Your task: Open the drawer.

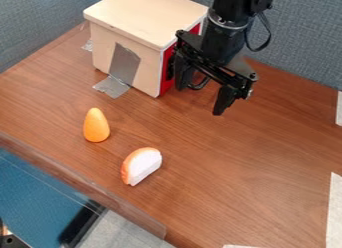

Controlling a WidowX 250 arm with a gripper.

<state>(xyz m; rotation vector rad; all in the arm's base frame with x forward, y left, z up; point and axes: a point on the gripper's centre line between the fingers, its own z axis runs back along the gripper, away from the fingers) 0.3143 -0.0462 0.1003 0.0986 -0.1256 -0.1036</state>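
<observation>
The black gripper (202, 94) hangs open over the table, right beside the box's red front. One of its fingers is close against the red face, and the other is out to the right. A pale wooden box (107, 49) with a light top stands at the upper left, and its red drawer front (166, 74) faces right. The arm and gripper hide much of that front, including any handle. I cannot tell from this side whether the drawer is pulled out at all.
Silver tape (125, 64) holds the box to the wooden table (234, 157). An orange egg-shaped toy (96, 126) and a white-and-orange toy slice (143, 166) lie toward the front left. Grey partitions (300, 42) rise behind.
</observation>
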